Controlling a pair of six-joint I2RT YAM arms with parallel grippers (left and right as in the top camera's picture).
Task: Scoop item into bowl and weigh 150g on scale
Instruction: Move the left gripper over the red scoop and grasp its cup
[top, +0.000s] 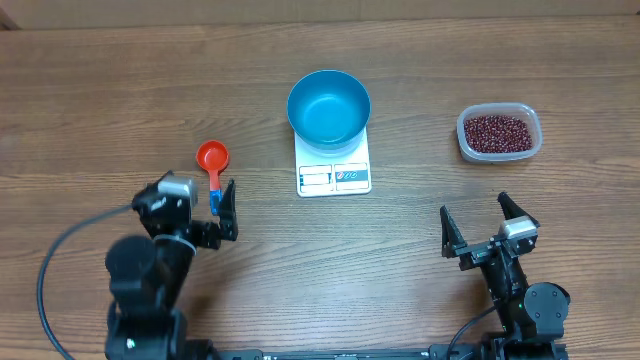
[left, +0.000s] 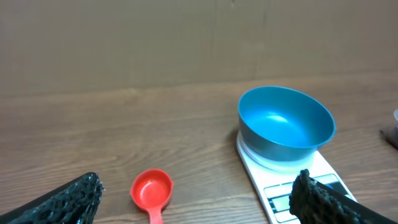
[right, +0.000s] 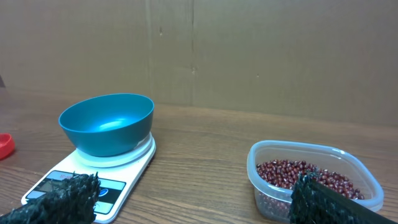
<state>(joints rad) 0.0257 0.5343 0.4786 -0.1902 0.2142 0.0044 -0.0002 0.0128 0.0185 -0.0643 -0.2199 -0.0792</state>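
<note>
I read both pincers as released and empty: the left gripper stands with its jaws spread wide well above the table, on the scale's left and nearer me than it, and the right gripper is just as wide, on the scale's right and also nearer me. The bowl already sits on the scale, overhanging its far end, and looks empty. The beans lie heaped in a clear container well to the right of the scale, about level with the bowl. The red scoop lies flat to the left of the scale, cup away from me and handle running back toward the left jaws. So my step in hand, as I judge it, is taking up that scoop. I would centre the left jaws over the handle, not the cup, come down low enough that the thin handle cannot slip under the fingers, and close square across it so the cup stays level. The blue tip of the handle is well below the jaws, not touching them. I would avoid nudging the scale, since a shifted bowl could spoil the reading
</note>
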